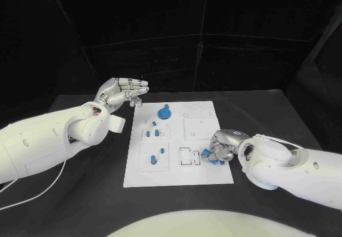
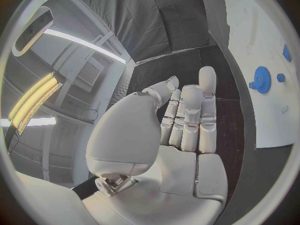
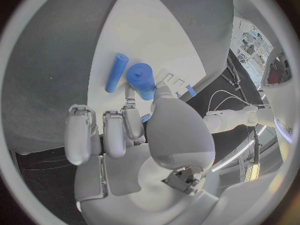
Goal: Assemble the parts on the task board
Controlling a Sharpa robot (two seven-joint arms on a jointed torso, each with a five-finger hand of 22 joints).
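Here, right robot hand (image 1: 221, 147) curled over task board (image 1: 178, 170), fingertips on a blue part (image 3: 142, 80).

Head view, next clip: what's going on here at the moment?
A two-armed robot is putting small blue parts together on the white task board on a black table. Its right hand is down at the board's near right corner, fingers curled around a blue cylinder, with a thinner blue rod lying beside it on the board. The left hand is raised off the board's far left corner, empty, fingers apart. A blue gear and several other blue pieces sit elsewhere on the board.
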